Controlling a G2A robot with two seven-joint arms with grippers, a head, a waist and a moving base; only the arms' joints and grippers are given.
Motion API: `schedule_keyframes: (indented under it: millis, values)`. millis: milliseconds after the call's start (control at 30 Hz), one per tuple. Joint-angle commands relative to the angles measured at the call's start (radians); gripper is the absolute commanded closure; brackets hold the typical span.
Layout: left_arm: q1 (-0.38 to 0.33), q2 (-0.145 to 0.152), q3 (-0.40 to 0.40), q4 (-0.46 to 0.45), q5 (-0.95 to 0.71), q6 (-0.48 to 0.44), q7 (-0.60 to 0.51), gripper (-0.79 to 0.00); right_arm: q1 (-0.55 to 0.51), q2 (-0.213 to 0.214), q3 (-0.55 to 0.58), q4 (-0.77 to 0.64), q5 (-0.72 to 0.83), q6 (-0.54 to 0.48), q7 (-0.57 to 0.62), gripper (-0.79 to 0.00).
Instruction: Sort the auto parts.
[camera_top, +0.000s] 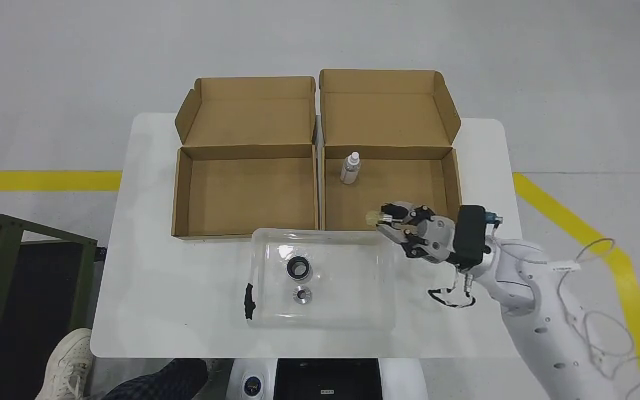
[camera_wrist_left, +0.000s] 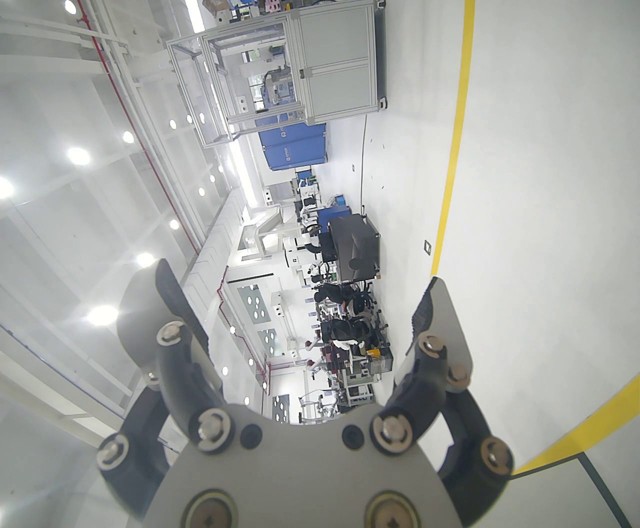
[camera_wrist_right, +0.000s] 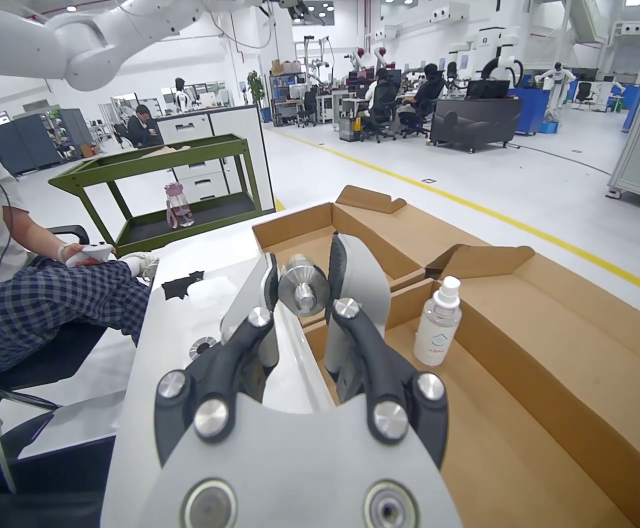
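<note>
Silver metal hub (camera_wrist_right: 303, 292) clamped between right gripper (camera_wrist_right: 304, 267) fingers, above right cardboard box (camera_top: 400, 195) near wall; left gripper (camera_wrist_left: 298, 280) fingers apart, empty.

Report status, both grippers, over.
Left gripper open, empty. Right gripper shut on metal part, over right box. Spray bottle upright inside, off to one side.

Located above far right corner of tray (camera_top: 340, 305), at near wall of right box (camera_top: 452, 185): right claw (camera_top: 384, 219), with metal part (camera_wrist_right: 303, 291) clamped between fingers. Beyond claw, standing upright in right box: spray bottle (camera_top: 350, 167). Left of claw and nearer, lying apart in tray: ring part (camera_top: 298, 268), small part (camera_top: 303, 295). Left of claw and beyond tray, adjoining right box: left box (camera_top: 245, 195).
</note>
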Motion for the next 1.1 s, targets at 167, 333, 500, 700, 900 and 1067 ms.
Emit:
schedule_keyframes:
  millis: [167, 333, 500, 700, 900, 1067]
  values:
    - [0.0, 0.0, 0.0, 0.0, 0.0, 0.0, 0.0, -0.785, 0.035, -0.002, -0.021, -0.003, -0.044, 0.087, 0.114, 0.0]
    - [0.0, 0.0, 0.0, 0.0, 0.0, 0.0, 0.0, -0.785, 0.095, -0.007, -0.057, 0.024, -0.059, 0.14, 0.223, 0.0]
    - [0.0, 0.0, 0.0, 0.0, 0.0, 0.0, 0.0, -0.785, 0.159, -0.014, -0.098, 0.049, -0.092, 0.201, 0.329, 0.0]
    - [0.0, 0.0, 0.0, 0.0, 0.0, 0.0, 0.0, -0.785, 0.234, -0.024, -0.152, 0.099, -0.121, 0.241, 0.441, 0.0]
    - [0.0, 0.0, 0.0, 0.0, 0.0, 0.0, 0.0, -0.785, 0.314, -0.039, -0.218, 0.177, -0.121, 0.272, 0.529, 0.0]
    - [0.0, 0.0, 0.0, 0.0, 0.0, 0.0, 0.0, -0.785, 0.372, -0.053, -0.272, 0.236, -0.139, 0.304, 0.584, 0.0]
